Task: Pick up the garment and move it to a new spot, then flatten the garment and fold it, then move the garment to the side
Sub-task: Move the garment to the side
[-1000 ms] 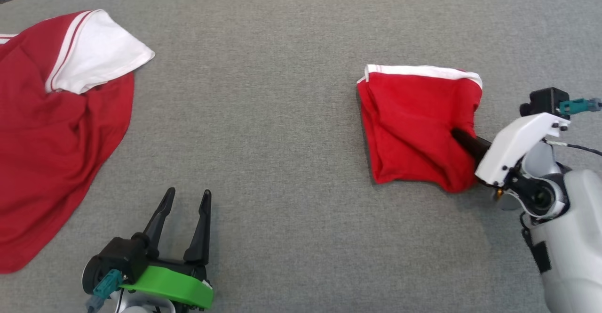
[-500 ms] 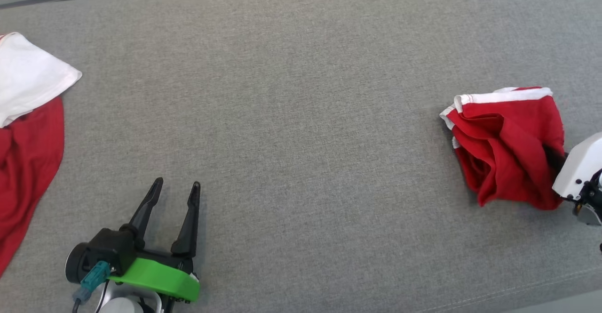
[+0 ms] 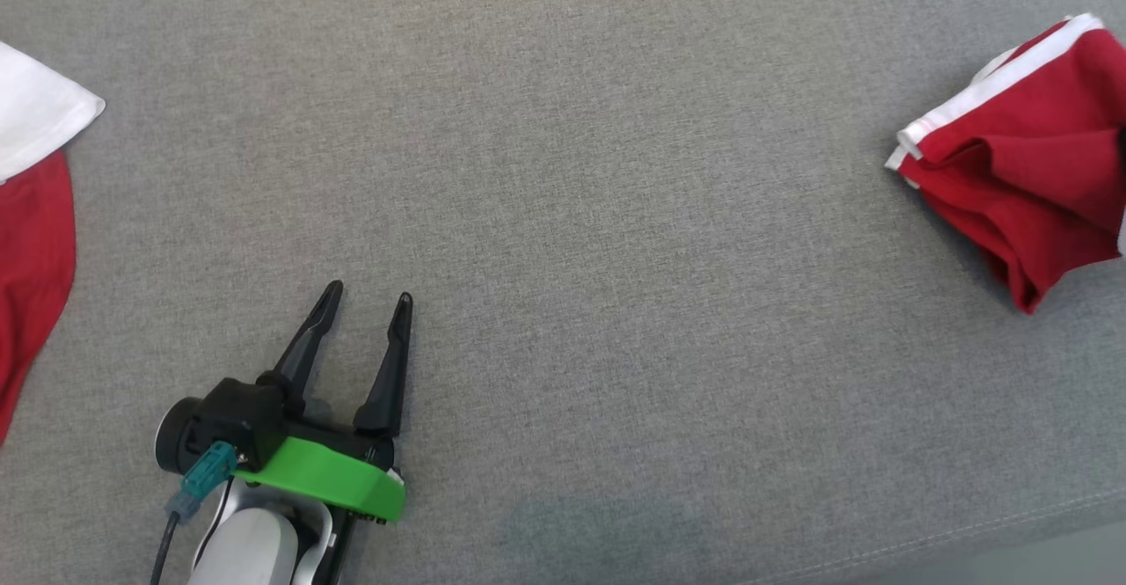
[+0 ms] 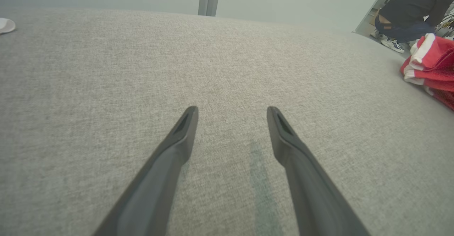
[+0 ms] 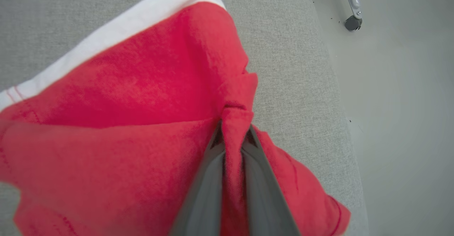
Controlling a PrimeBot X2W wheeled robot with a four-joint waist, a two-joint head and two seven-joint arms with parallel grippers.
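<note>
My right gripper (image 5: 234, 133) is closed tight on a pinch of the red garment (image 5: 142, 104). The cloth is squeezed into a narrow ridge between my two fingers, which stand almost together. The rest of it bunches in loose folds to the left of the fingers in the right wrist view, with a white band (image 5: 117, 33) along its far edge.

In the head view the red garment (image 3: 1029, 171) sits at the far right edge of the picture, over the grey cloth-covered table (image 3: 616, 215). A shadow lies under its lower corner, so it may be partly off the surface, though I cannot tell for sure. In the right wrist view it is close to the table's edge. Beyond that edge are pale floor (image 5: 400, 104) and a small wheel (image 5: 352, 23).

My left gripper (image 3: 369, 292) hangs low over bare table at the lower left, its fingers spread wide with nothing between them. In the left wrist view the left gripper (image 4: 231, 109) points across the table, and the red garment (image 4: 431, 62) is well off to the right. A person (image 4: 411, 12) in dark clothes is beyond it.

A red and white shirt (image 3: 35, 215) lies at the far left edge.
</note>
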